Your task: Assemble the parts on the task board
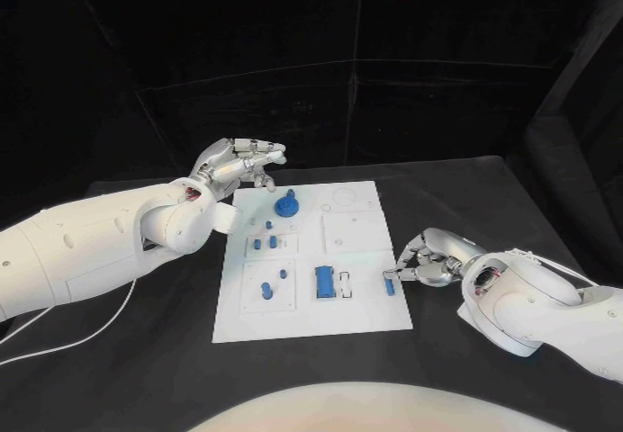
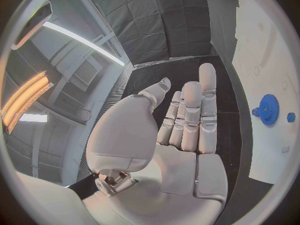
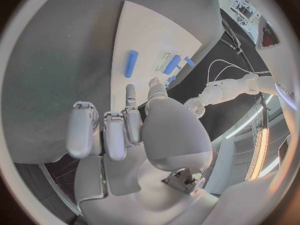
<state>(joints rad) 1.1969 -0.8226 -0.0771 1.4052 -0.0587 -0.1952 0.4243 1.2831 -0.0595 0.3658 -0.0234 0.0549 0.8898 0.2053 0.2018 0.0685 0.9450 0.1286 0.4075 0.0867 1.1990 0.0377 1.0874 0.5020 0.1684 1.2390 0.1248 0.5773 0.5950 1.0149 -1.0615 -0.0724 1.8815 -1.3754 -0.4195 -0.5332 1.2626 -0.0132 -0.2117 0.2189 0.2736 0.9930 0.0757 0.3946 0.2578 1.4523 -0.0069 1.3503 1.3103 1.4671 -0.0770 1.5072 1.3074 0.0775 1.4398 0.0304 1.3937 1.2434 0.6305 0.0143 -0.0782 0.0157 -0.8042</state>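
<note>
Judging from the head view, the main risk sits with the right hand at the board's right edge, right of centre in the frame: its fingertips lie just beside a small blue peg near that edge, and a careless closing move could knock the peg off the board or pinch the edge instead. I cannot tell whether a fingertip already touches it; the right wrist view shows the fingers partly curled, holding nothing, with the peg lying apart ahead of them. The left hand hovers over the board's upper left corner, fingers together and extended, empty, palm open in its wrist view. It hangs near the blue gear, so a drop could jostle that. Other blue parts, a block among them, stand lower on the board.
</note>
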